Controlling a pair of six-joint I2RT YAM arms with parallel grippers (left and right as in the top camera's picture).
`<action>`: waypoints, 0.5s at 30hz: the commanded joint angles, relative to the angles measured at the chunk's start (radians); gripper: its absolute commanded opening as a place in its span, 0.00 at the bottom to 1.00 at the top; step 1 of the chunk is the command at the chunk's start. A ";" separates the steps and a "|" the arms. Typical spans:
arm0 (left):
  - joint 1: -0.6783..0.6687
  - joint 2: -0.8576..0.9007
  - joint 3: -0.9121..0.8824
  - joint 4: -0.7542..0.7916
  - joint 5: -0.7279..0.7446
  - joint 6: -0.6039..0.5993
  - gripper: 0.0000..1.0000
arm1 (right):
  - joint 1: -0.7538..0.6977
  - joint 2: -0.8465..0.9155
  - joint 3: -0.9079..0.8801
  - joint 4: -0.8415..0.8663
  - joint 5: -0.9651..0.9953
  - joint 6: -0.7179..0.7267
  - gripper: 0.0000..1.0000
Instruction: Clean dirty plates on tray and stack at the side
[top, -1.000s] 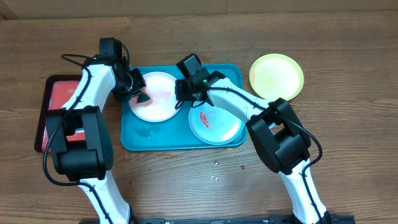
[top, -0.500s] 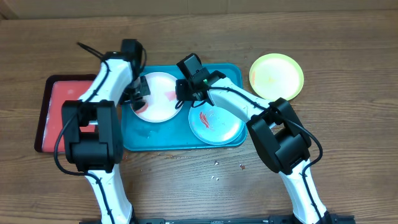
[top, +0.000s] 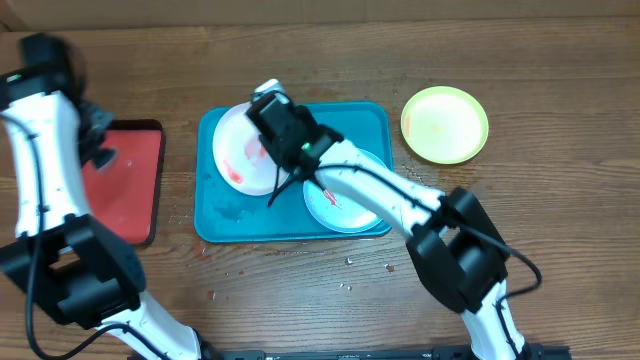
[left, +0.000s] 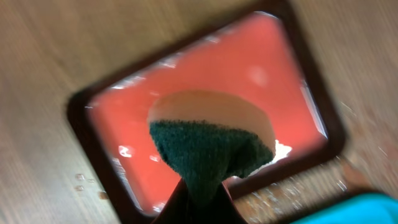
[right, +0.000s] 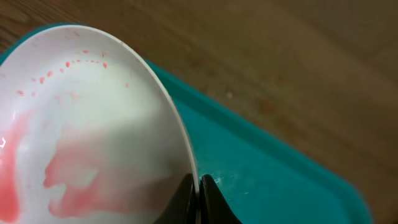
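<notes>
Status: right hand (right: 199, 186) is pressed together on the rim of the white plate (right: 93, 143), at the far-left end of the teal tray (top: 370, 120). Pink-red smears cover the plate's face.

Left hand (top: 97, 150) pinches a green-faced sponge (left: 211, 149) above the red tray (top: 130, 200), well left of the plates.

Light blue plate (top: 335, 212) lies in the tray's near-right part, red streak visible, partly under the right arm.

Yellow-green plate (top: 445, 123) sits on the tabletop (top: 560, 250) right of the tray, mostly clean.

Progress, judged: one plate out, two to wipe, and no stack yet.
</notes>
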 joint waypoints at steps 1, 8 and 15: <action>0.093 0.029 0.004 -0.030 0.073 -0.010 0.04 | 0.084 -0.092 0.037 0.053 0.335 -0.349 0.04; 0.152 0.035 -0.006 -0.038 0.079 -0.010 0.04 | 0.229 -0.098 0.037 0.304 0.599 -0.959 0.04; 0.152 0.035 -0.006 -0.035 0.080 -0.010 0.04 | 0.225 -0.098 0.037 0.311 0.593 -0.866 0.04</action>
